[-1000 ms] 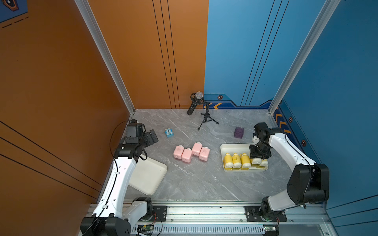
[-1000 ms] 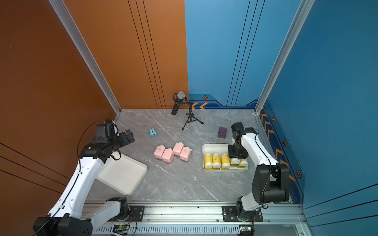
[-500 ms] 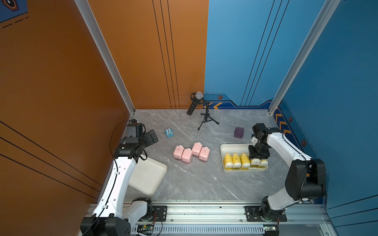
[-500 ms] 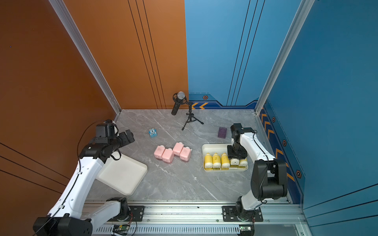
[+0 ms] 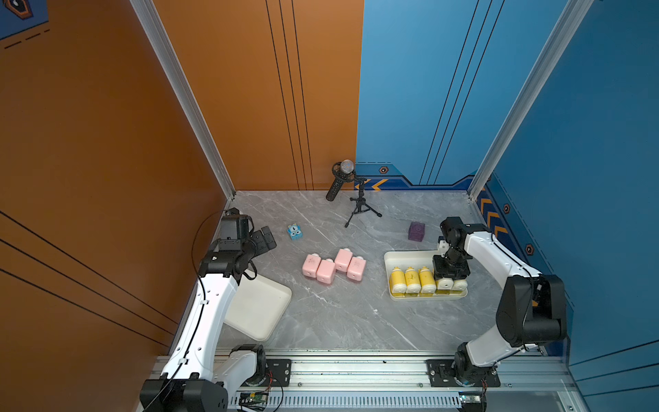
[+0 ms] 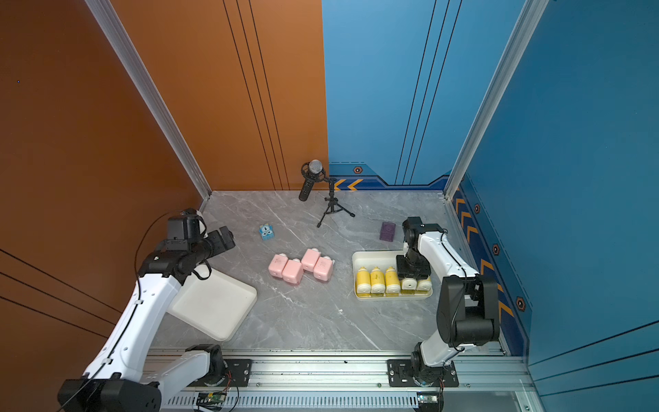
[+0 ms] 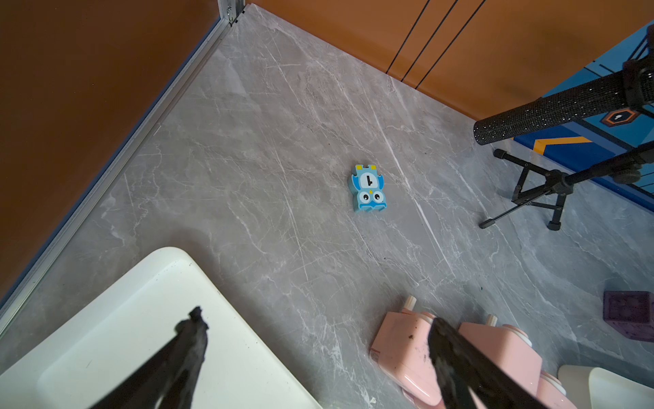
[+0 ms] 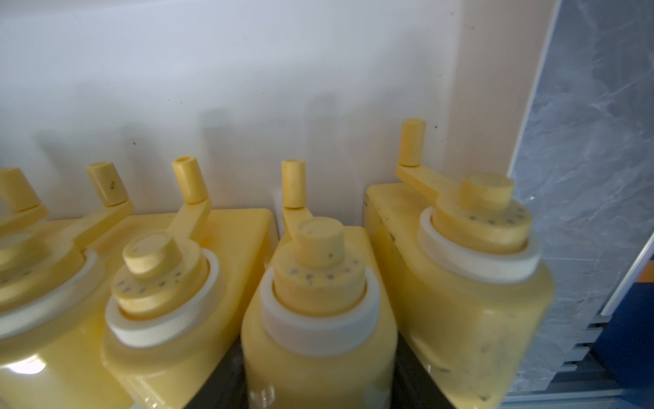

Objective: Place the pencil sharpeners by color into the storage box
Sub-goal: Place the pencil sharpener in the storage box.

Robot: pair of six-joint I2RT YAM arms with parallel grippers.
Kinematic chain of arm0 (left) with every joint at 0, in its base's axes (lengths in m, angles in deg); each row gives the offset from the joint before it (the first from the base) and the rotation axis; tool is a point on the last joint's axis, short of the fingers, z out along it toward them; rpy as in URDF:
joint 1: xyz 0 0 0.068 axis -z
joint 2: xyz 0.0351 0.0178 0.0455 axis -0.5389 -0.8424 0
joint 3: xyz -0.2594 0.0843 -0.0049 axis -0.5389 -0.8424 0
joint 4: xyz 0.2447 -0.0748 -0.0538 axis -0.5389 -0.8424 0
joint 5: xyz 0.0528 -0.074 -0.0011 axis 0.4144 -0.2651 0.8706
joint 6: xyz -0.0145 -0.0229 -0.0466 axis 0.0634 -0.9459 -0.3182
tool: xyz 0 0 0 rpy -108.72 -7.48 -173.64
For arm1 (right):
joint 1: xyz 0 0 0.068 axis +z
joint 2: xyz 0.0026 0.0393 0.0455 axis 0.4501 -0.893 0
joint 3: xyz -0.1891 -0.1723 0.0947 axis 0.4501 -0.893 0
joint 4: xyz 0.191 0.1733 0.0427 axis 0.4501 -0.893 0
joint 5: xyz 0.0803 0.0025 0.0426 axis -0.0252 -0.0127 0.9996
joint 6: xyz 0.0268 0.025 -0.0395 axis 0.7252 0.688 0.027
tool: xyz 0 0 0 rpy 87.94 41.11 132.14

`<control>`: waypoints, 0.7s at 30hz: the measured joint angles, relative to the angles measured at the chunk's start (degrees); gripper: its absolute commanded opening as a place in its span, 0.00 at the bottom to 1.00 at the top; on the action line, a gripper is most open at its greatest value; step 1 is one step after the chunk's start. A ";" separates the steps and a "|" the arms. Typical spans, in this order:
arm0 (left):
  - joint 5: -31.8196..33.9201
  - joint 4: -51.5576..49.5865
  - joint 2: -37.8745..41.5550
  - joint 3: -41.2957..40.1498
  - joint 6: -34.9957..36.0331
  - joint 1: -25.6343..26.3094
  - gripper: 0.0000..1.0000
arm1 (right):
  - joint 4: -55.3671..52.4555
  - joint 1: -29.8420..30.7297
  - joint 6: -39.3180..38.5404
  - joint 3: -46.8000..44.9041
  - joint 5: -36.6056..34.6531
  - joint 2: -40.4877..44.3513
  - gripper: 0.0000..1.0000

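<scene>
In both top views the right pincer [image 5: 450,274] [image 6: 413,271] sits low over the shallow cream plastic storage box [image 5: 410,257]. It hides the far parts of two of the five yellow bottle-shaped plastic pencil sharpeners [image 5: 413,281] inside. Of those two we see only white round parts and a strip of yellow. The other three show whole, side by side, their length running from the near rim towards the far one. They lie level.

Four pink boxy plastic pencil sharpeners [image 5: 326,271] lie huddled mid-table, white knobs towards the far wall. The left arm [image 5: 214,296] covers part of a second cream plastic box [image 5: 260,310]. The left pincer [image 5: 265,237] hangs above the grey marble-patterned table [image 5: 338,321], which is walled in orange [image 5: 107,142] and blue [image 5: 588,178].

From the left wrist, the left pincer [image 7: 315,318] stands wide apart. Its dark fingers [image 7: 187,340] are blurred and cut off by the frame, and one crosses a pink sharpener [image 7: 403,347].

From the right wrist, the right pincer [image 8: 318,371] is clamped on the fourth yellow sharpener [image 8: 318,318], second from the box's end wall. Only slivers of its dark fingers [image 8: 414,386] show against both flanks. All five crank handles point the same way, towards bare white box.
</scene>
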 measured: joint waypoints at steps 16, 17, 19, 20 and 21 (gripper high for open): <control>-0.02 0.00 0.00 0.00 0.00 0.00 0.98 | 1.01 0.00 0.00 -0.57 0.00 -1.95 0.47; -0.02 0.00 0.00 0.00 0.00 0.00 0.98 | 1.01 0.00 0.02 -0.57 -0.02 -2.12 0.48; -0.02 0.00 0.00 0.00 0.00 0.00 0.98 | 1.03 0.00 0.00 -0.57 -0.02 -2.25 0.49; -0.02 0.00 0.00 0.00 0.00 0.00 0.98 | 1.09 0.00 0.00 -0.57 -0.02 -2.27 0.51; -0.02 0.00 0.00 0.00 0.00 0.00 0.98 | 1.18 0.00 0.00 -0.57 -0.02 -2.27 0.52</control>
